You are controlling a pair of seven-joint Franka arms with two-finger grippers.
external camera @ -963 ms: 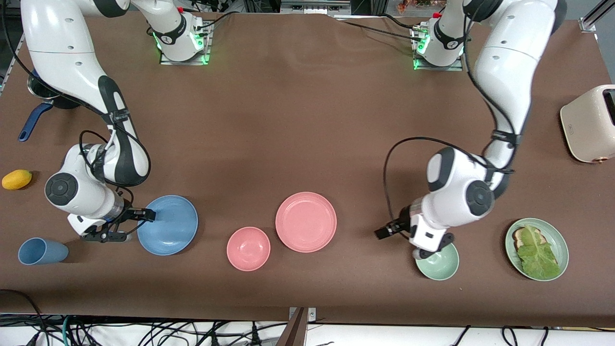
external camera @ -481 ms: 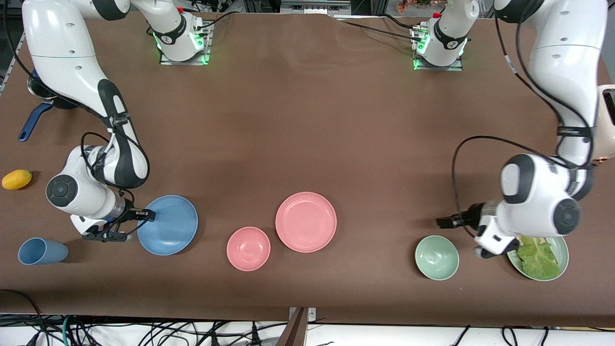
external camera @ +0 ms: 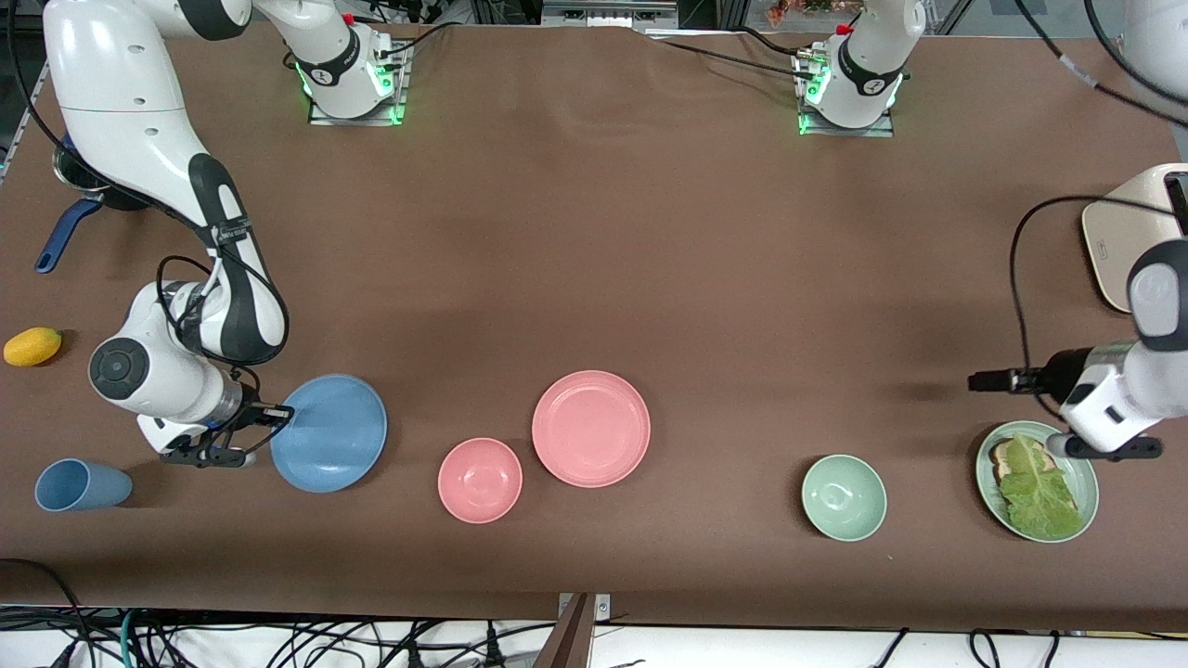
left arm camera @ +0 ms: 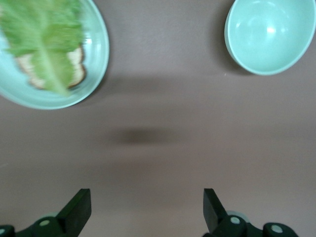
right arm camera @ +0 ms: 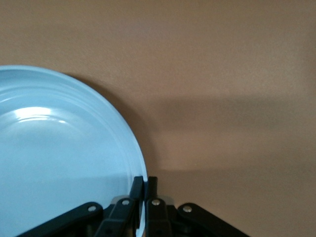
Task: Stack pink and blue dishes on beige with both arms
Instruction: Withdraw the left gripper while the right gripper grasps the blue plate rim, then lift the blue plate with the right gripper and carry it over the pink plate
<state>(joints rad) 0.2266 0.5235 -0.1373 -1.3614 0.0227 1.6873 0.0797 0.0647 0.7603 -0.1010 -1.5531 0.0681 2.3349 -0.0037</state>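
My right gripper is shut on the rim of the sky blue plate toward the right arm's end of the table. In the right wrist view the fingers pinch the edge of the blue plate. The pink plate lies flat near the table's middle. My left gripper hangs open with nothing in it over bare table by the lettuce plate's farther rim; the left wrist view shows the left gripper with its jaws wide apart. No beige plate is in view.
A small pink bowl sits beside the pink plate, nearer the camera. A green bowl and the pale green lettuce plate lie toward the left arm's end. A blue cup, a yellow fruit, a blue-handled pan and a beige toaster stand at the table's ends.
My left arm has swung from over the green bowl to the lettuce plate at its own end. The blue plate has shifted slightly toward the pink plate in my right gripper.
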